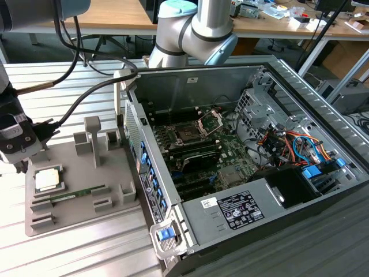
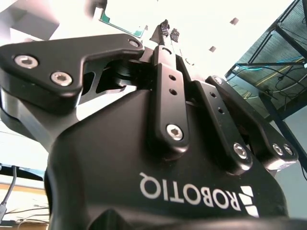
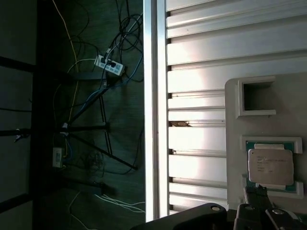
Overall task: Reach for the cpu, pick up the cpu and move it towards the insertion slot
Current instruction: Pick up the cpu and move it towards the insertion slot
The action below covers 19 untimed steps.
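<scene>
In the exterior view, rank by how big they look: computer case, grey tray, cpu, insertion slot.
1. computer case
2. grey tray
3. cpu and insertion slot look alike; the cpu may be nearer the camera, so no ranking.

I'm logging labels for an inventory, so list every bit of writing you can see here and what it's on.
Large white label on the grey power supply box: print too small to read.
Small white sticker beside it: too small to read.
cpu top: faint lines, unreadable.
claw housing: white maker's name, upside down, not quoted.
</scene>
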Each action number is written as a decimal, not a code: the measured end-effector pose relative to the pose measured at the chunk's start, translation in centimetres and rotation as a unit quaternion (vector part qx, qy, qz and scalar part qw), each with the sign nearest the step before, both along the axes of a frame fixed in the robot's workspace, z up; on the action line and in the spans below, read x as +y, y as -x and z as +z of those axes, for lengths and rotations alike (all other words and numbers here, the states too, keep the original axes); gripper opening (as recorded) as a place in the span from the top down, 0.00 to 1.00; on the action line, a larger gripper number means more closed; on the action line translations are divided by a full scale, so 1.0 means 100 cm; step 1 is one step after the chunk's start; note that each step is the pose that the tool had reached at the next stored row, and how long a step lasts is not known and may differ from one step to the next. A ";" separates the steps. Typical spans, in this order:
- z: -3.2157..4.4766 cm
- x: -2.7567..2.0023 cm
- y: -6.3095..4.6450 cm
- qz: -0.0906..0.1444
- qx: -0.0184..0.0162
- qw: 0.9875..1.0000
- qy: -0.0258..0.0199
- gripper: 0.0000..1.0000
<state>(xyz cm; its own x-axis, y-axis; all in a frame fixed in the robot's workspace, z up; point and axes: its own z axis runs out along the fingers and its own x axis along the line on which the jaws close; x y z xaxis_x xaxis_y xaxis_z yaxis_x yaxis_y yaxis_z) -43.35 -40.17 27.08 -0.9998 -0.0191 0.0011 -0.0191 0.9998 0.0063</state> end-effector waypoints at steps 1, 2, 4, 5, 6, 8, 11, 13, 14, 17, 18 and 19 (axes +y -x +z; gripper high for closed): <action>-0.0002 0.0000 -0.001 0.000 0.000 1.000 0.000 0.90; -0.0006 0.0000 -0.002 0.000 0.000 1.000 0.000 0.90; -0.0009 0.0001 -0.004 0.000 0.000 1.000 0.001 0.90; -0.0010 0.0000 -0.004 0.000 0.000 1.000 0.001 0.90; -0.0012 0.0000 -0.005 0.000 0.000 1.000 0.001 0.90; -0.0016 0.0000 -0.006 0.000 0.000 1.000 0.001 0.90; -0.0021 0.0000 -0.007 0.000 0.000 1.000 0.002 0.90; -0.0025 0.0000 -0.009 0.000 0.000 1.000 0.002 0.90; -0.0027 0.0000 -0.009 0.000 0.000 1.000 0.003 0.90; -0.0033 0.0000 -0.011 0.000 0.000 1.000 0.003 0.90; -0.0035 0.0000 -0.012 0.000 0.000 1.000 0.003 0.90; -0.0037 0.0000 -0.012 0.000 0.000 1.000 0.004 0.90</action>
